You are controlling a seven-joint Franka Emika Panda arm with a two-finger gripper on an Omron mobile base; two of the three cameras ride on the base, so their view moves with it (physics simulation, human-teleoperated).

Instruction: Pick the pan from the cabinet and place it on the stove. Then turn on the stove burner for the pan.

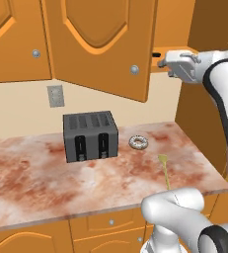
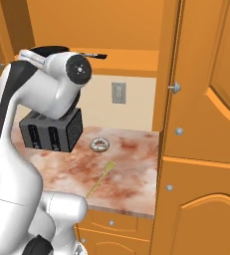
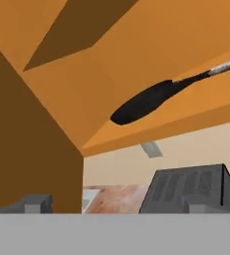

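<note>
1. Left base view: the white arm reaches up to the open orange-brown wooden wall cabinet with arched door panels and round silver knobs (image 1: pixel 103 44). The two-finger gripper (image 1: pixel 161 60) sits at the front edge of the cabinet's bottom shelf, just past the edge of the swung-open door. Its fingers are too small here to judge the gap. On the reddish marbled countertop (image 1: pixel 31 183) stand a dark grey box-shaped four-slot toaster (image 1: pixel 90 135) and, just to its right, a white-frosted ring doughnut (image 1: pixel 138 143). A thin yellow-green spatula-like utensil (image 1: pixel 163 170) lies nearer the front edge. A grey wall outlet plate (image 1: pixel 56 96) sits above the toaster.

2. Right base view: the arm's white wrist covers the shelf front. A short piece of the round matte black pan with long straight handle (image 2: pixel 95 55) pokes out to the right of the wrist, at shelf level. Toaster, doughnut and utensil lie on the counter below. A tall closed wooden door panel stands at the right.

3. Hand view: the pan lies flat on the cabinet shelf, seen edge-on as a dark oval, handle running up to the right with a pale tip. The two dark fingertips (image 3: pixel 33 203) stand far apart, jaws wide, nothing between them and clear of the pan. The toaster top shows below the shelf.
</note>
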